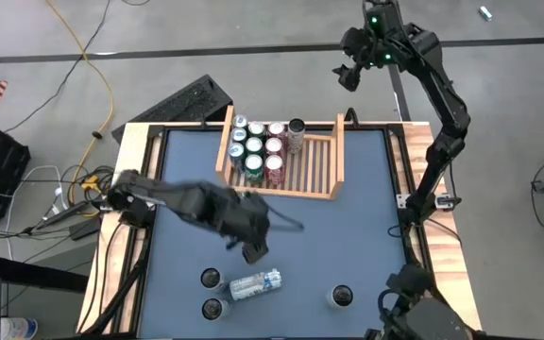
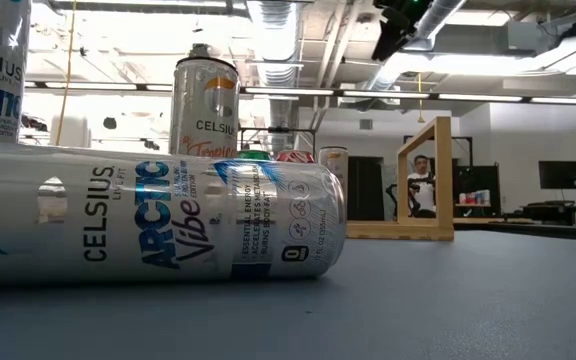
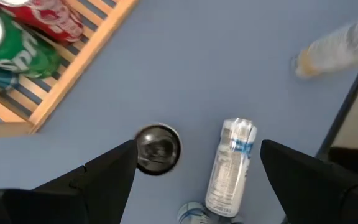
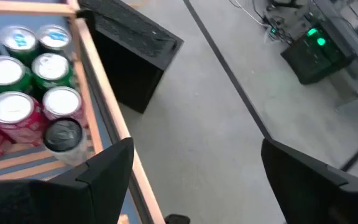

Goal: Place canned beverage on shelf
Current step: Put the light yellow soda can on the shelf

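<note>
Toppled near the table's front edge, one can (image 1: 254, 284) awaits the wide-open left gripper (image 1: 253, 251); the shelf (image 1: 333, 156) holds ten.

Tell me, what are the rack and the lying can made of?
The rack looks like bare light wood: pale brown boards and slats, no paint. The lying can seems to be thin shiny metal with a printed white and blue wrap and a silvery rim.

Cans (image 1: 256, 146) in shelf (image 1: 321, 162)
</note>
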